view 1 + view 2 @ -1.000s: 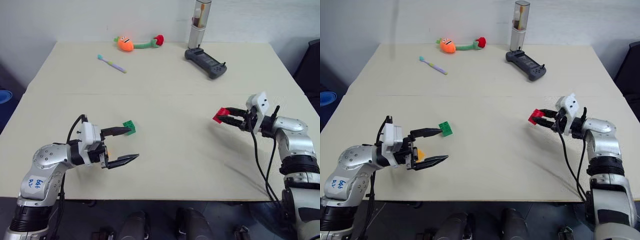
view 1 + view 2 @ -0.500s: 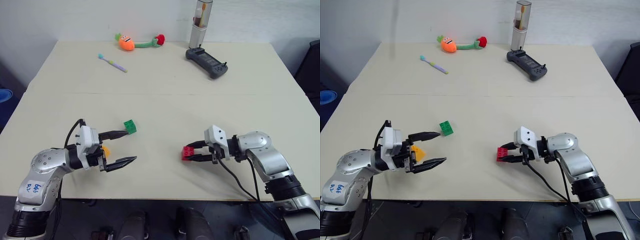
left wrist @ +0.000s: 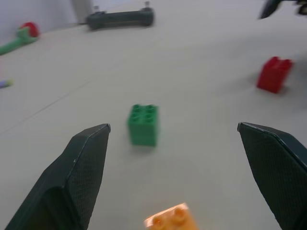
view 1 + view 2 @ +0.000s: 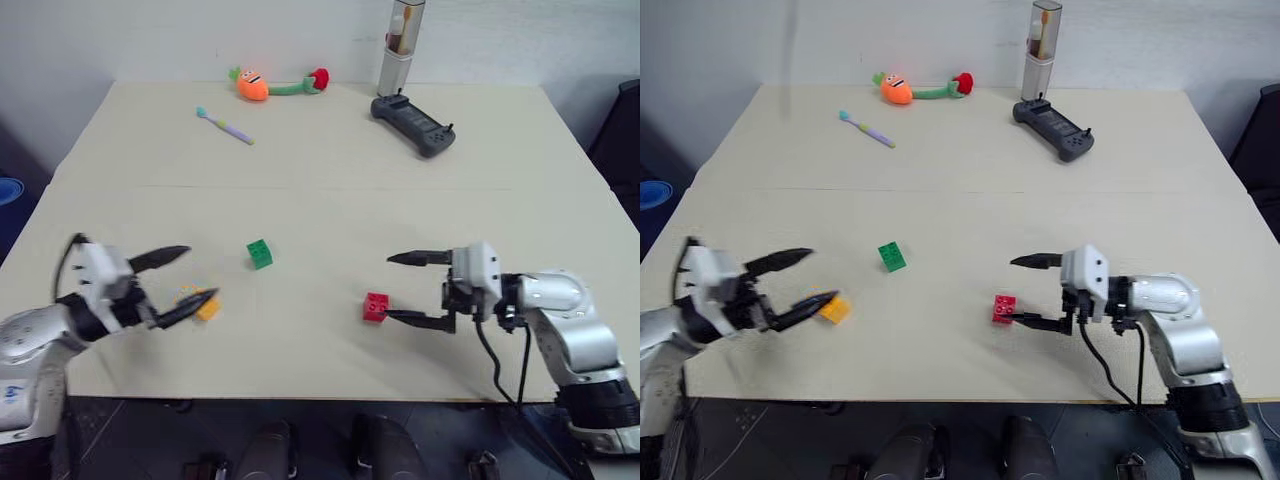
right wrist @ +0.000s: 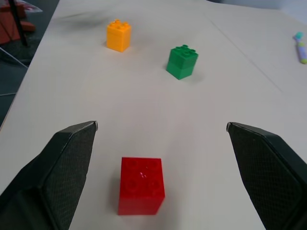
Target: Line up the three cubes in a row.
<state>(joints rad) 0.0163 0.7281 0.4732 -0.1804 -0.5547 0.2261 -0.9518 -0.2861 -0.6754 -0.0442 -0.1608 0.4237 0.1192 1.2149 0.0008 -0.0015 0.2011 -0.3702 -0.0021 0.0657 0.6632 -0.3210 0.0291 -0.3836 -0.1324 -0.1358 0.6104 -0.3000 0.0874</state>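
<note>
Red cube (image 4: 376, 307) released onto tabletop (image 4: 330, 190), now between spread fingers of right end effector (image 4: 408, 290). Left end effector (image 4: 186, 276) spread, withdrawn; yellow cube (image 4: 208, 308), green cube (image 4: 260, 253) just ahead. Row unaligned.

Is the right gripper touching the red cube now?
Apart. In the right wrist view the red cube stands on the table between the right gripper's open fingers, bare tabletop on both sides.

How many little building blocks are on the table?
3. The yellow-orange cube sits by the left gripper, the green cube lies a bit farther back toward the middle, and the red cube rests just in front of the right gripper. None looks hidden.
</note>
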